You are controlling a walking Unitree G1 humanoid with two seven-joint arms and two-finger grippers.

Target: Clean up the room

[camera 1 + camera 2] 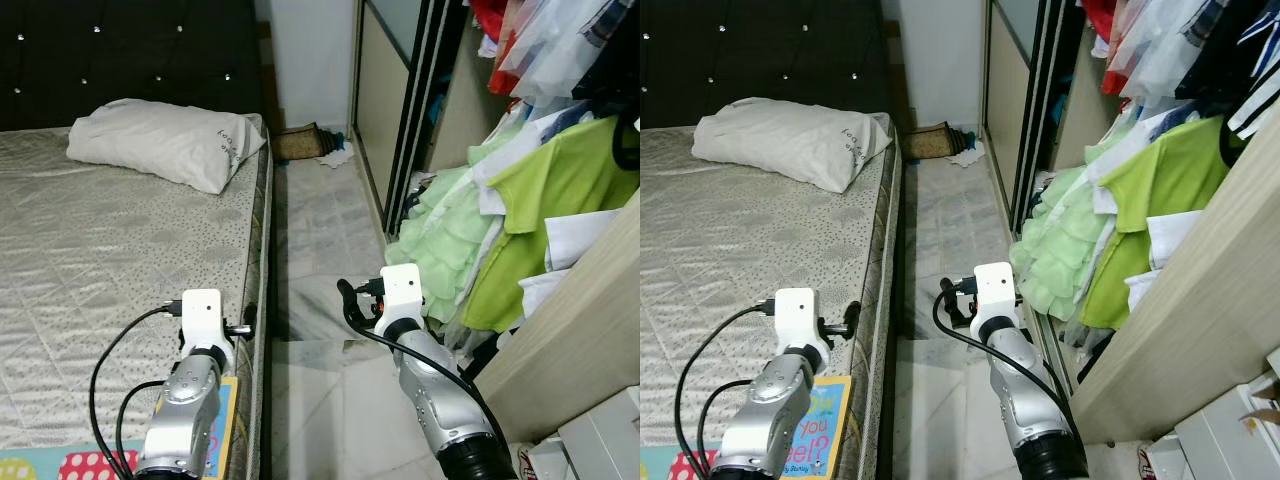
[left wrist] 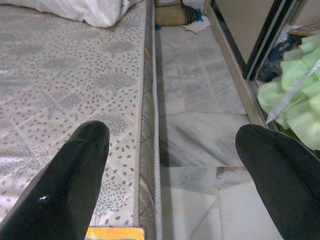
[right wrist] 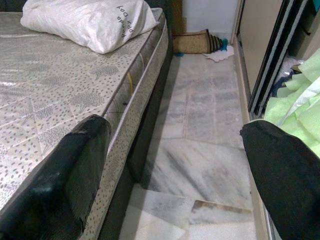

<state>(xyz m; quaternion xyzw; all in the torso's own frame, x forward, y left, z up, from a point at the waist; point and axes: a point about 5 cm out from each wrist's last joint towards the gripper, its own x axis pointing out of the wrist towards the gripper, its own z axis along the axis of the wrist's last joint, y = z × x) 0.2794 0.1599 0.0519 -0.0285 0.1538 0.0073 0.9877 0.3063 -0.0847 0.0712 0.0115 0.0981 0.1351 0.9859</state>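
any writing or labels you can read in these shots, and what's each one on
"you" and "Party": partly readable on the colourful book lying at the mattress edge by the left arm; the rest of its cover text is cut off or too small to read.
Dark printed writing on the pillow: upside down and too blurred to read.

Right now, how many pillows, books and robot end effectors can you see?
Pillows: 1, the white pillow on the bed.
Books: 1, the colourful book at the mattress edge.
End effectors: 2, left end effector and right end effector, both open.
Total: 4.
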